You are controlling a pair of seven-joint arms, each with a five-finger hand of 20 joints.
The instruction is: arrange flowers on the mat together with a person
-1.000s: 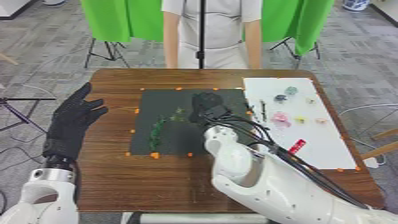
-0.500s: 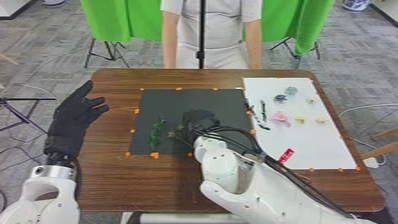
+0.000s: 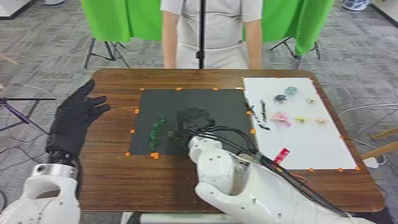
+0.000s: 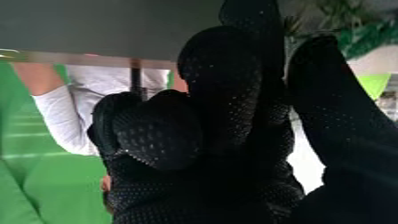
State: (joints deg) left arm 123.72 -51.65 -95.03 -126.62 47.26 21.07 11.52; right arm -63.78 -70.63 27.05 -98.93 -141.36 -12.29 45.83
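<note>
In the head view my right hand (image 3: pixel 195 118) is over the middle of the dark mat (image 3: pixel 200 97), curled round a small green sprig (image 3: pixel 174 134) that pokes out on its left side. A long green leafy stem (image 3: pixel 156 132) lies on the mat's left part. My left hand (image 3: pixel 76 112) stays beside the table's left edge with relaxed fingers, holding nothing. In the right wrist view my right hand (image 4: pixel 226 95) has some fingers bent; green leaves show beyond the fingertips. The sprig's stalk in the grasp is hidden.
On the white sheet (image 3: pixel 311 150) at the right lie a pink flower (image 3: pixel 281 119), a yellow one (image 3: pixel 299 120), a peach one (image 3: pixel 322 121), bluish ones (image 3: pixel 291 91) and dark stems (image 3: pixel 260 112). A red tag (image 3: pixel 282 155) is beside my right forearm. Orange tape bits edge the mat.
My right hand has come nearer and slightly left across the dark mat, and the green sprig has moved nearer with it. The left hand is nearly still.
</note>
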